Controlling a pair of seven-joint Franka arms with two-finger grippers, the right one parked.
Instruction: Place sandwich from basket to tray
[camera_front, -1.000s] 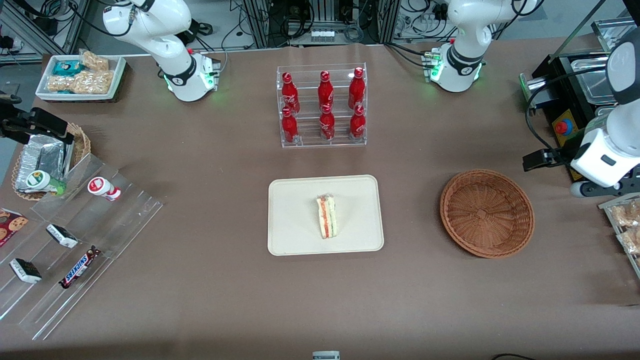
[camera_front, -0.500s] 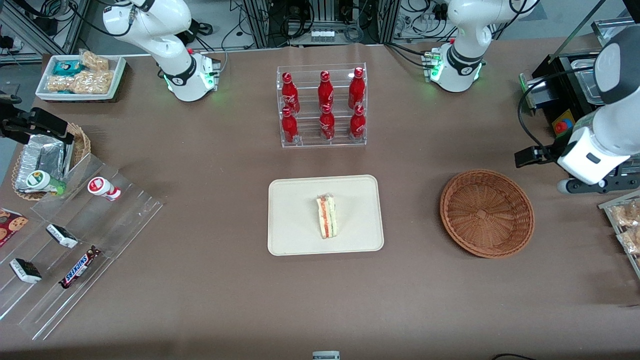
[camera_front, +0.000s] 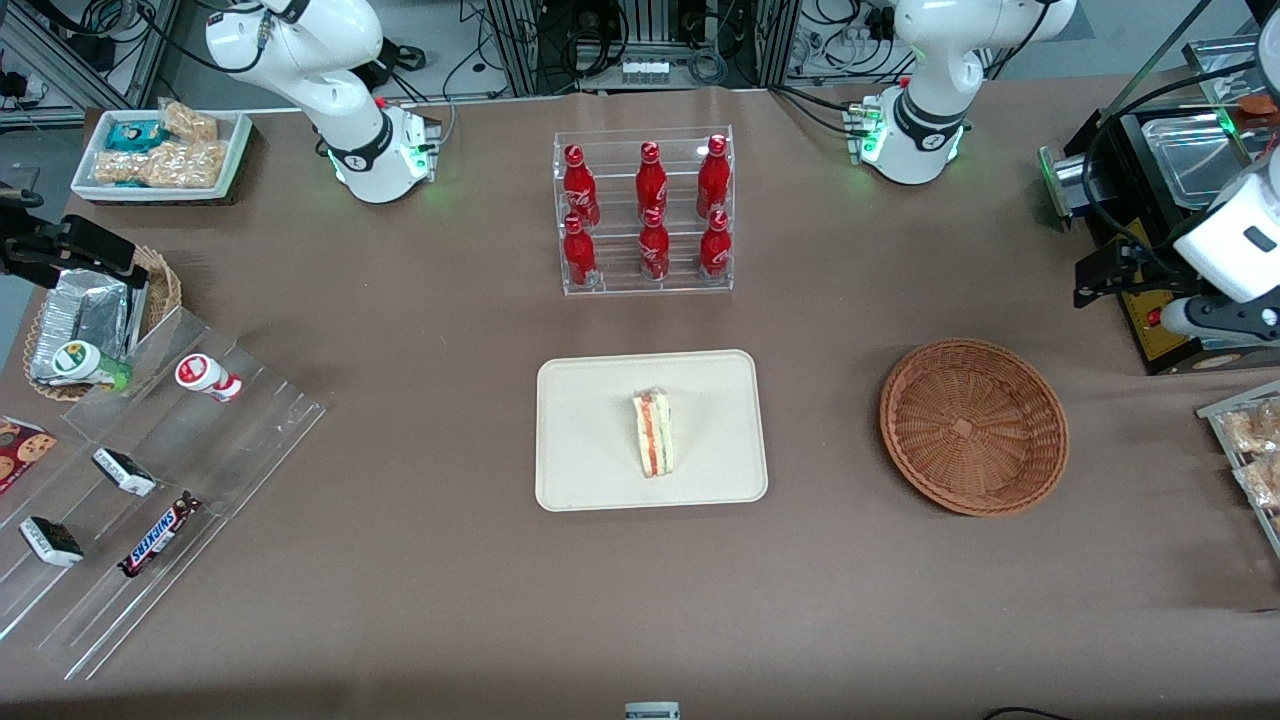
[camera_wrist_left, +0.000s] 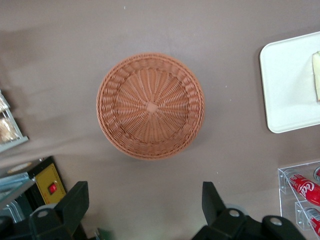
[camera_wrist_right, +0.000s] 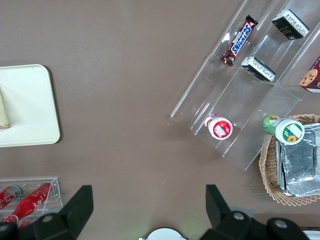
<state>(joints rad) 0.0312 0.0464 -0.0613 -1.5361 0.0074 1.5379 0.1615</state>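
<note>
Since a moment ago the working arm has pulled up and away, farther from the front camera, and its gripper (camera_wrist_left: 145, 210) now hangs high above the table near the black box with the yellow panel (camera_front: 1150, 310). Nothing else has moved. The claw is spread wide, with its two black fingers (camera_wrist_left: 75, 202) far apart and nothing between them.

Seen from the wrist camera, the basket (camera_wrist_left: 150, 106) sits on the brown table (camera_wrist_left: 210, 30) with nothing in it. From the front, the basket (camera_front: 973, 427) is at about 3 o'clock from the tray (camera_front: 600, 400), well apart from it, toward the working arm's end of the table.

Now the sandwich (camera_front: 653, 433) lies on the tray, close to its middle, with its red and green stripes facing up. Its long side runs from 12 o'clock to 6 o'clock. The wrist camera catches only a thin slice of the sandwich (camera_wrist_left: 316, 75) at the edge of the picture.

At 12 o'clock from the tray stands a clear rack of red bottles (camera_front: 645, 210), farther from the front camera. Toward the parked arm's end of the table there is a clear stepped shelf (camera_front: 180, 470) with a candy bar (camera_front: 158, 535) on it. A small wicker basket with a foil packet (camera_front: 85, 315) sits just beside it.
</note>
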